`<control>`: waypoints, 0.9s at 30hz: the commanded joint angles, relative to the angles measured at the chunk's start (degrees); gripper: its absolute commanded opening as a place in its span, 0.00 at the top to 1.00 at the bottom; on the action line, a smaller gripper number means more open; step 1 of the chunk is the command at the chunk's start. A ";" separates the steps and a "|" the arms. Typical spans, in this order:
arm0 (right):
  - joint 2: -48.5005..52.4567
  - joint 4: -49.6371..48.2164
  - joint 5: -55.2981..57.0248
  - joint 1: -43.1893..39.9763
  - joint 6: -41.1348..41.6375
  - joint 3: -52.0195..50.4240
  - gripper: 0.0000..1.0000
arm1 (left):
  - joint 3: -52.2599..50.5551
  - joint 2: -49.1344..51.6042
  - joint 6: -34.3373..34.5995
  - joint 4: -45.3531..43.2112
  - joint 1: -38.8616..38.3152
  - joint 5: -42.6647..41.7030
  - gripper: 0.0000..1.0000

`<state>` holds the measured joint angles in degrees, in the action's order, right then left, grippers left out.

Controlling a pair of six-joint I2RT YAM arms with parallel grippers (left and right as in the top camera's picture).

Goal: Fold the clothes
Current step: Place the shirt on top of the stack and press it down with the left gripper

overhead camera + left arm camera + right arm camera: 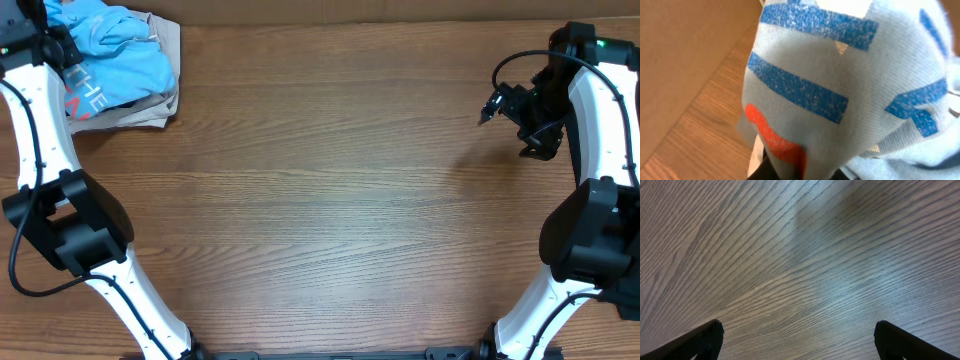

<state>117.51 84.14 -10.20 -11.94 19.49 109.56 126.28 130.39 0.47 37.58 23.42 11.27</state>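
The sky-blue T-shirt [125,50] lies crumpled in a pile at the table's far left corner, with white and red lettering showing on its left side. My left gripper [57,42] is at the pile's left edge. In the left wrist view the light blue cloth [840,75], with blue bars and a red-orange mark, fills the middle and right of the frame and runs down between the dark fingers [805,172], which are shut on it. My right gripper [493,106] hovers over bare wood at the far right, open and empty, as its own view shows [797,340].
A beige garment [155,105] lies under the blue shirt in the same pile. A brown cardboard wall [680,60] stands right behind the pile along the table's far edge [350,12]. Wooden tabletop [320,200] lies between the arms.
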 commanded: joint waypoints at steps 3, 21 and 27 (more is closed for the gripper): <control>-1.46 -0.04 0.11 0.09 0.09 1.05 0.00 | -5.62 0.96 -0.31 -9.20 2.34 1.20 0.72; -1.46 -0.04 0.11 0.09 0.09 1.05 0.00 | 8.74 -1.73 4.92 6.91 0.28 -7.48 0.43; -1.46 -0.04 0.11 0.09 0.09 1.05 0.00 | 7.41 -0.22 9.14 12.63 -4.87 -9.79 0.96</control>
<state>117.51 84.16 -10.26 -11.97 19.44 109.56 134.04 130.37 5.80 48.14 21.34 4.43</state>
